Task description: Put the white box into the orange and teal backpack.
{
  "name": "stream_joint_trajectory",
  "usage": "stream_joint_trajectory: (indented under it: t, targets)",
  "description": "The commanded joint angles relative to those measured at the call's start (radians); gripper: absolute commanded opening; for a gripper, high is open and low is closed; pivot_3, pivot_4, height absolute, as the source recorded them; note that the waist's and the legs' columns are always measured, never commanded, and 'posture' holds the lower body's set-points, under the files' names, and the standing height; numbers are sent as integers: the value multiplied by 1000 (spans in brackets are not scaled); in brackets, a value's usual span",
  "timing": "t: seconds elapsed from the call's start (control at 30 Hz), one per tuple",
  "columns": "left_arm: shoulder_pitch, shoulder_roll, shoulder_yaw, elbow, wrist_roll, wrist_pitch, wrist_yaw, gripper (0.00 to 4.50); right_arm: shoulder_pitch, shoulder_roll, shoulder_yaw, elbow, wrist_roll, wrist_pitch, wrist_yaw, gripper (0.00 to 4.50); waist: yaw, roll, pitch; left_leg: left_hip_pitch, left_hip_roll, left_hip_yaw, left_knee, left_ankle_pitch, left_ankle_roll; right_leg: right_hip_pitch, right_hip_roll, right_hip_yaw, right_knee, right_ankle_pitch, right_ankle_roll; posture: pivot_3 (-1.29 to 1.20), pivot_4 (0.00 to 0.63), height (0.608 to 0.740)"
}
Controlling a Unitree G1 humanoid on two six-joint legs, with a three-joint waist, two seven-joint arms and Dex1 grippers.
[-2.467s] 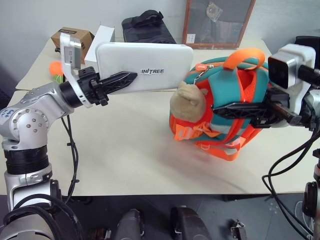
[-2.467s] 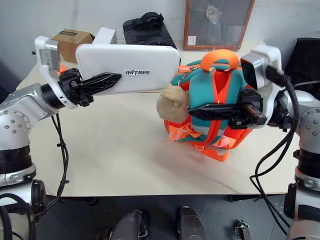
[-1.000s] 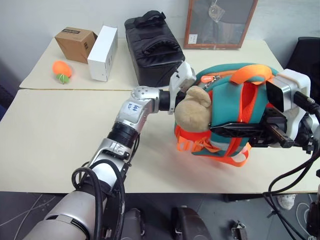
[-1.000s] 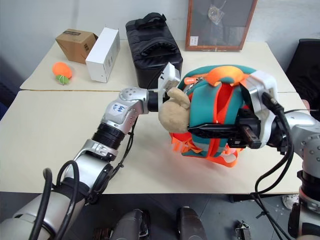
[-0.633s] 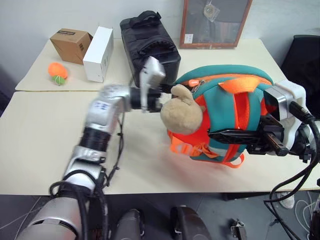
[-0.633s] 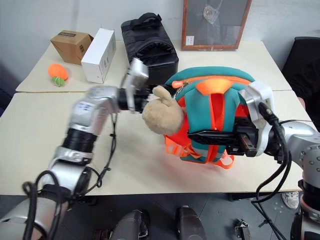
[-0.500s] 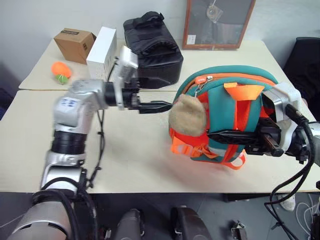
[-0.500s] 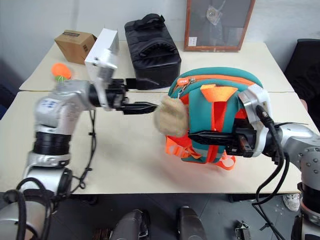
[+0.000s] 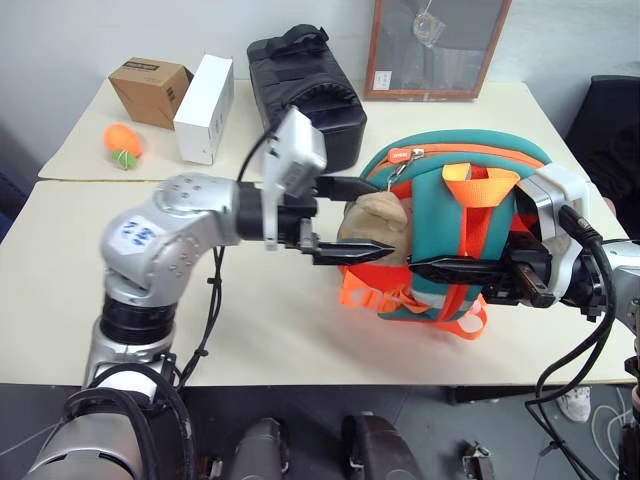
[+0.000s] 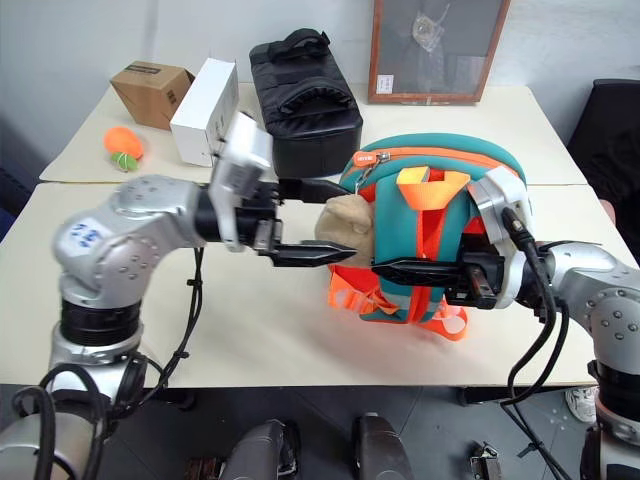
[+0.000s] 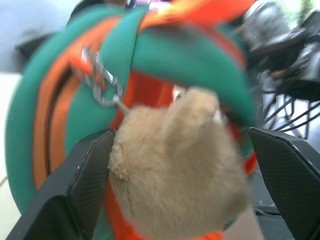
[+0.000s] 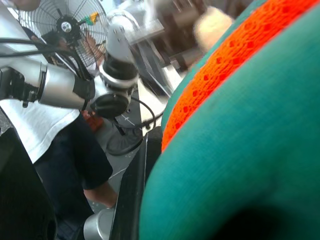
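Backpack in orange and teal is standing near the table's right front edge. From the left, the left claw is hanging released, its 2 fingers spread either side of the tan plush toy. The right claw is clenched on the backpack's strap.
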Motion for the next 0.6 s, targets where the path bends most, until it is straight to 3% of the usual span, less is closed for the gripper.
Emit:
stream_joint_trajectory:
  t: [0.03, 0.13, 0.43, 0.6]
  targets:
    - [-9, -40, -22, 29, 27, -18, 44, 4474, -45, 18, -39, 10, 83, 7, -31, 0, 0, 0, 0, 0, 0, 0, 0, 0, 0, 0, 0, 0, 0, 0, 0, 0, 150, 740]
    - [-10, -41, -12, 14, -2, 6, 28, 4474, -51, 18, -32, 10, 80, 6, -42, 0, 1, 0, 0, -1, 0, 0, -1, 0, 0, -1, 0, 0, -1, 0, 0, 0, 150, 740]
    - [-14, -35, 54, 46, -43, 20, 32, 1994, -42, 17, -29, 16, 63, -9, -52, 0, 1, 0, 0, -1, 0, 0, -1, 0, 0, 0, 0, 0, -1, 0, 0, 0, 150, 740]
    - [-27, 20, 91, 55, -69, 17, -15, 1447, -22, 11, -45, 26, 52, -14, -54, 0, 1, 0, 0, -1, 0, 0, -1, 0, 0, 0, 0, 0, -1, 0, 0, 0, 150, 740]
